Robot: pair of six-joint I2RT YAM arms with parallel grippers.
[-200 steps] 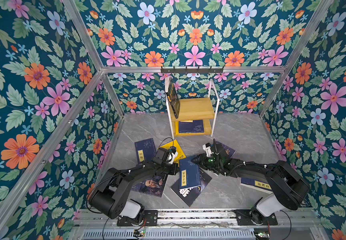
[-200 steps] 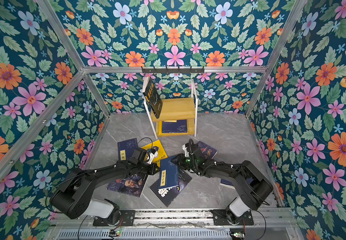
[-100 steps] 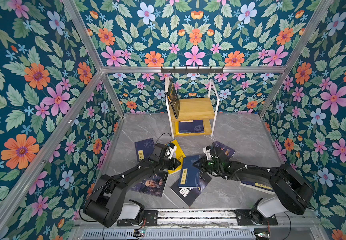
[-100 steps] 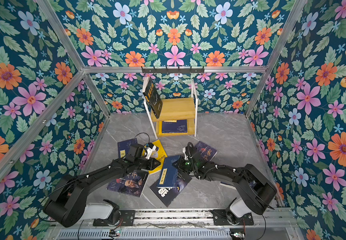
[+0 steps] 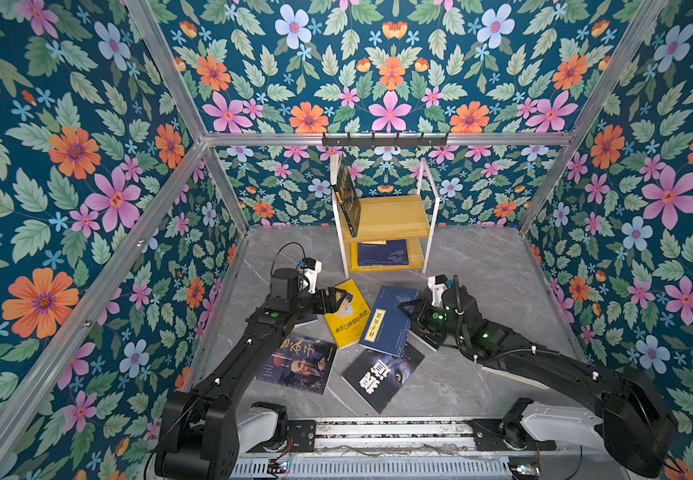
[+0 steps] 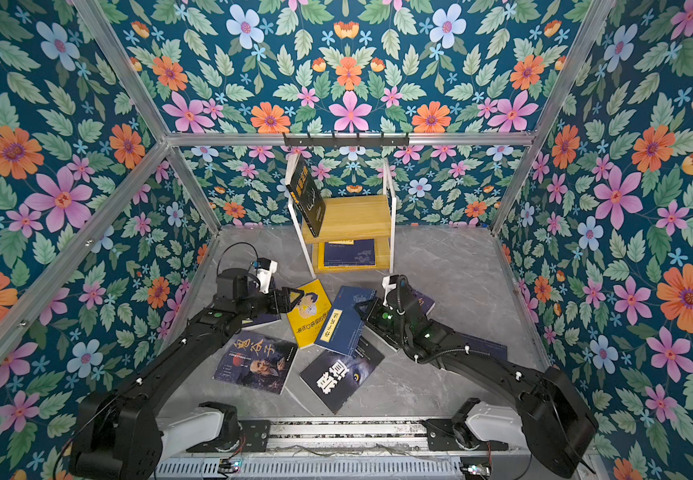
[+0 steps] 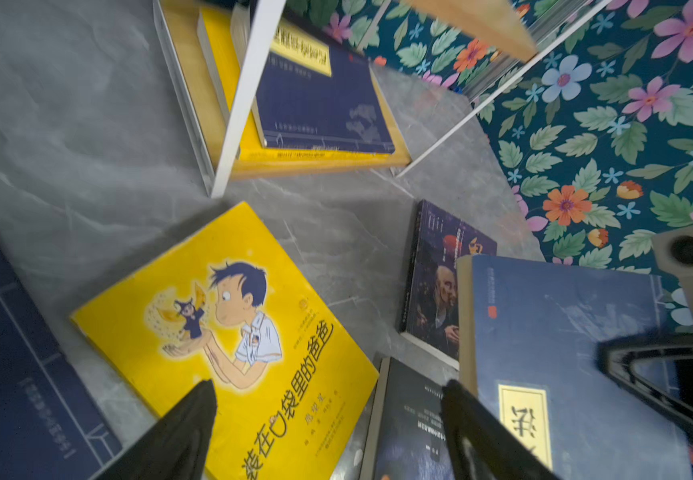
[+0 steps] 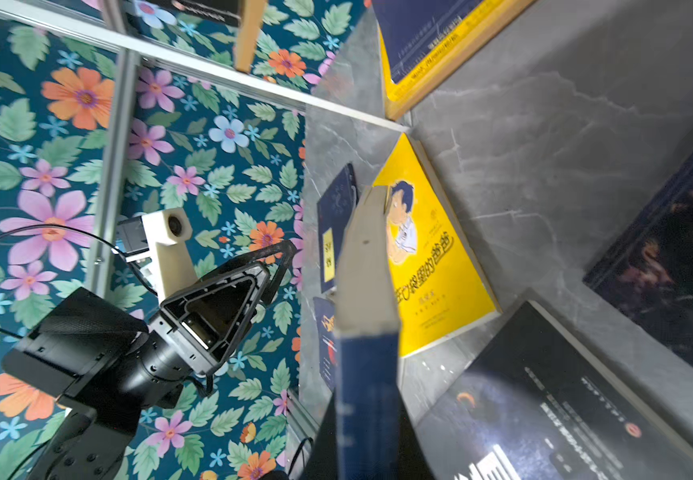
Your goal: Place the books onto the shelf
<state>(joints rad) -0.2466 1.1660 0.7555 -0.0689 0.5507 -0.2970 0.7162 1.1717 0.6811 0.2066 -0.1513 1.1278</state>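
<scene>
Right gripper (image 5: 413, 312): jaws are closed on one long edge of the navy book (image 5: 386, 320). The book sticks out ahead of the jaws, toward the left gripper.
Left gripper (image 7: 328, 390): jaws are wide apart with nothing between them. It hangs just above the yellow book (image 7: 228, 332), near the navy book's free edge.
Step in hand (my reading): lift the navy book and carry it to the shelf (image 5: 390, 216), which stands beyond both grippers, well apart.
Doing it well: you hold one edge only, so the far side will likely sag. Raise it slowly, keep the wrist level, and check the grip before swinging.
Under the book: the yellow book and the black book (image 5: 382, 374) lie beneath its free side. I cannot tell if they touch it, so lift clear before turning.
Room on shelf: the top board is bare on your right gripper's side of the leaning book (image 5: 347, 195). The lower board carries a flat stack (image 5: 382, 253), leaving little headroom.
Edges: white frame posts flank the opening, so enter between them.
Left arm: it sits close beside your path, so keep it back.
</scene>
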